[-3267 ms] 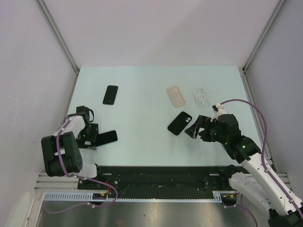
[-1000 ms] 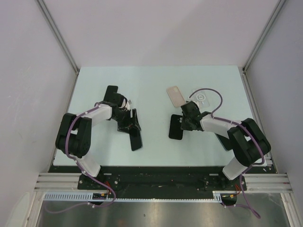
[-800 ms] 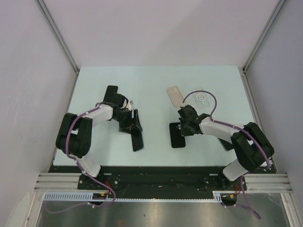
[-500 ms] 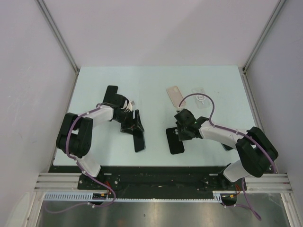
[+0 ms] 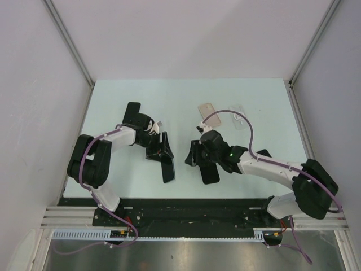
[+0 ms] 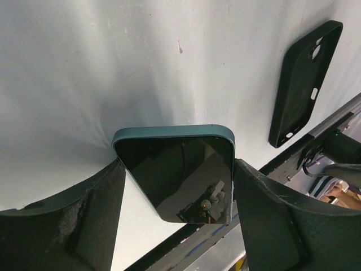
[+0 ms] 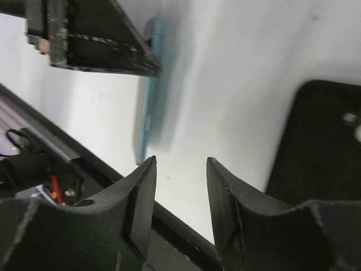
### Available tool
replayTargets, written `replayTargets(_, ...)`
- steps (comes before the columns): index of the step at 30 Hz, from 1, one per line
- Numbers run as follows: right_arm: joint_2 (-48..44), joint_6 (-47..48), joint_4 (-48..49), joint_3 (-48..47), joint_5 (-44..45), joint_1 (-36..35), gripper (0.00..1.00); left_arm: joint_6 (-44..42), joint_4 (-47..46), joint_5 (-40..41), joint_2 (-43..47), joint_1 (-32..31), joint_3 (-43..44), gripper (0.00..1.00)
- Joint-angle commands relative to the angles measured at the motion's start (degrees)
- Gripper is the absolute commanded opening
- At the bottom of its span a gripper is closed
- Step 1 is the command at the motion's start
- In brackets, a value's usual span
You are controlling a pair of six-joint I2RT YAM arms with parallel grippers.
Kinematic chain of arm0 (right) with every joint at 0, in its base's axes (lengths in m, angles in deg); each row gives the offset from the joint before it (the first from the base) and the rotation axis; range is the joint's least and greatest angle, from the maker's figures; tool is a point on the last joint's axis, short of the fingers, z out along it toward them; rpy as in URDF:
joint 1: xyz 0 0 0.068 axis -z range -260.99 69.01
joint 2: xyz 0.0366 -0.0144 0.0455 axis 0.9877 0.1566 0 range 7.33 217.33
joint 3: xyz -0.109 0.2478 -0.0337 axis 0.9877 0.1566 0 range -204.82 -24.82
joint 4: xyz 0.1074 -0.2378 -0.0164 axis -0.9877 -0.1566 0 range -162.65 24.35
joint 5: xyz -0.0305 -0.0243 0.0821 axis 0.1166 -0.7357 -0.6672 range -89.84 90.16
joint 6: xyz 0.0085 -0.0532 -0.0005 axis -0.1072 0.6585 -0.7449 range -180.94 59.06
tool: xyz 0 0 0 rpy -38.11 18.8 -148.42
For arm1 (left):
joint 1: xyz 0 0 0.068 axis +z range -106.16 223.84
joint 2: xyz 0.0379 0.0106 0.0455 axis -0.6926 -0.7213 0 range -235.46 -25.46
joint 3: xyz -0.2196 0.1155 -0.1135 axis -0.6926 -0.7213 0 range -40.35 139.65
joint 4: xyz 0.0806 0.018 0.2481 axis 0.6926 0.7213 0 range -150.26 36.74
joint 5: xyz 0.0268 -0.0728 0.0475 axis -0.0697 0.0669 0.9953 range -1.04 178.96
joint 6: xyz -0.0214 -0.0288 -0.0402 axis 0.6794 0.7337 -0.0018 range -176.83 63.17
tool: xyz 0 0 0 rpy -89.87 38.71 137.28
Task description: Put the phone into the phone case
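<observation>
Left wrist view: my left pincer [image 6: 177, 192] is clamped on the teal-edged phone [image 6: 175, 169], its dark screen facing the camera. The black phone case [image 6: 304, 84] lies flat on the worktop [image 6: 113, 68] nearby. My right pincer [image 7: 177, 197] hangs parted and empty beside that case.

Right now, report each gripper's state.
Left gripper: closed on the teal-edged, dark-screened rectangular phone.
Right gripper: open, holding nothing.

The phone [image 5: 167, 169] is left of the phone case [image 5: 211, 175], which lies on the counter [image 5: 265, 101]; a second phone [image 5: 133, 110] lies behind, further left
</observation>
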Motion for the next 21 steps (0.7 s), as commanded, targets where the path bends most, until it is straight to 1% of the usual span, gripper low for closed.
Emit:
replayTargets(1, 5.0, -5.4, 15.4, -0.3, -5.9, -0.8, 0.46, 0.0, -1.1, -3.4, -0.2, -0.6, -0.7, 0.64)
replayTargets(4, 8.8, -7.7, 19.9, -0.3, -9.0, -1.1, 0.46, 0.0, -1.1, -3.4, -0.3, -0.6, -0.6, 0.64)
replayTargets(6, 11.8, -8.9, 21.1, -0.7, -10.9, -1.6, 0.46, 0.0, -1.1, -3.7, -0.4, -0.6, -0.5, 0.63)
replayTargets(13, 17.9, -10.4, 22.0, -2.9, -9.8, -4.0, 0.45, 0.1, -1.3, -4.2, -0.5, -0.6, -0.5, 0.63)
replayTargets(15, 19.3, -10.6, 21.0, -3.9, -9.8, -4.5, 0.44, 0.4, -1.5, -4.7, -0.6, -0.7, -0.5, 0.63)
replayTargets(16, 20.6, -10.6, 20.1, -4.6, -9.8, -4.6, 0.42, 0.5, -1.5, -5.1, -0.6, -0.6, -0.5, 0.63)
replayTargets(19, 22.0, -10.7, 17.8, -6.3, -8.7, -5.0, 0.3, 0.9, -2.2, -6.1, -0.5, -0.7, -1.1, 0.63)
replayTargets(20, 22.2, -10.8, 17.6, -6.3, -8.2, -5.1, 0.21, 1.0, -2.2, -6.3, -0.3, -0.6, -1.2, 0.63)
replayTargets(21, 22.2, -10.8, 17.0, -6.4, -7.9, -5.1, 0.16, 0.8, -2.2, -6.3, -0.2, -0.6, -1.2, 0.63)
